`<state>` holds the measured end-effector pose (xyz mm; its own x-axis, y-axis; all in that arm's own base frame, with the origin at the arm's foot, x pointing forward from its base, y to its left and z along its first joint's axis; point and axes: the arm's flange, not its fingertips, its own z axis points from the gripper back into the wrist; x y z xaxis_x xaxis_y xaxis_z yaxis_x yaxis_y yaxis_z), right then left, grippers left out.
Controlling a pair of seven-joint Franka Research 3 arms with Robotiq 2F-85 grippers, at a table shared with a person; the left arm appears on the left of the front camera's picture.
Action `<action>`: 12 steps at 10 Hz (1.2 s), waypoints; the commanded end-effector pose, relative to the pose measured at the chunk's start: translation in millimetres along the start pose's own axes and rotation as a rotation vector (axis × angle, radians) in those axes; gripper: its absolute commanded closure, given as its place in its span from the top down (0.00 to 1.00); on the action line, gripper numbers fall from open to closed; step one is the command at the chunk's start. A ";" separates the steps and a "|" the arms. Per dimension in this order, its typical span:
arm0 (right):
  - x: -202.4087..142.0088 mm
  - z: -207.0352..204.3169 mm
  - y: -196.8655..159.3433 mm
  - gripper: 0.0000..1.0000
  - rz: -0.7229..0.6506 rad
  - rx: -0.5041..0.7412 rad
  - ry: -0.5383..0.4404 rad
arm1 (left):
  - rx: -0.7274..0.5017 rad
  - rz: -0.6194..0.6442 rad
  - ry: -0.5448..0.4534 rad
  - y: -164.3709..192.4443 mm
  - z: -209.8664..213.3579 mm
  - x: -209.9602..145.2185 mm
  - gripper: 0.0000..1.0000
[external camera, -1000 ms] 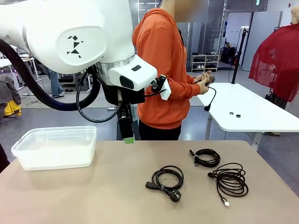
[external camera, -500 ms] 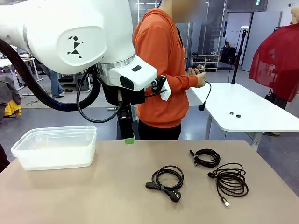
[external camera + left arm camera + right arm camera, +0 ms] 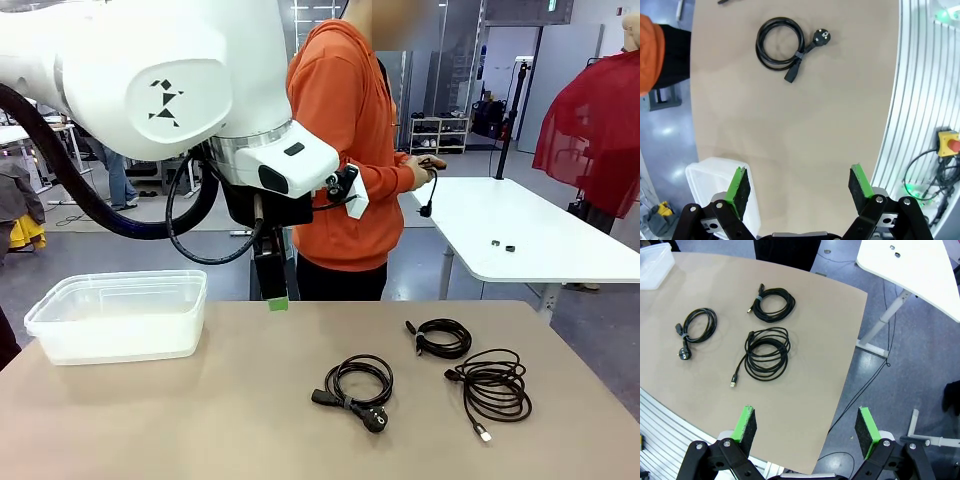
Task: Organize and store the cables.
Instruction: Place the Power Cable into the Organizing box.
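Reeled in since a moment ago, the black cable [image 3: 431, 190] in the person's hands [image 3: 424, 166] now hangs shorter, its small plug dangling just below the clasped fingers beyond the table [image 3: 200, 420]. Three more cables lie on the matte tan tabletop: a thick, smooth power cord [image 3: 358, 383] strapped into a neat round coil with a moulded plug, a compact tight coil [image 3: 441, 338] behind it, and a looser wiry coil [image 3: 494, 386] with a slim connector trailing toward the near edge. Well apart, on the robot's left, sits a translucent white plastic tub [image 3: 118, 318], rectangular with rounded corners; all three coils lie outside it. The left gripper [image 3: 799, 180] hangs above the table between tub and power cord, green-padded fingers spread wide, gripping nothing. The right gripper [image 3: 806, 422], likewise spread and unladen, hovers high over the table's near edge.
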<state>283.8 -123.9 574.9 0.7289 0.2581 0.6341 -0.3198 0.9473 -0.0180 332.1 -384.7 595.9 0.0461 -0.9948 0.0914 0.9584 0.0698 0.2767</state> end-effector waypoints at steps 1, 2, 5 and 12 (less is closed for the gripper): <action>-1.3 0.5 -1.1 1.00 -0.003 0.000 -0.002 | -0.015 -0.083 -0.007 18.0 -12.6 14.8 1.00; -1.3 0.5 -1.1 1.00 -0.003 0.000 -0.002 | -0.033 -0.080 -0.023 27.4 -24.2 17.3 1.00; -1.3 0.5 -1.1 1.00 -0.003 0.000 -0.002 | -0.052 -0.144 -0.048 46.8 -70.6 22.0 1.00; -1.3 0.5 -1.1 1.00 -0.003 0.000 -0.002 | -0.096 -0.177 -0.090 45.3 -107.5 39.4 1.00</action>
<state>283.8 -124.0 575.0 0.7288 0.2580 0.6342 -0.3196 0.9474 -0.0181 405.8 -425.5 508.4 -0.1187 -0.9879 0.1002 0.9743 -0.0965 0.2036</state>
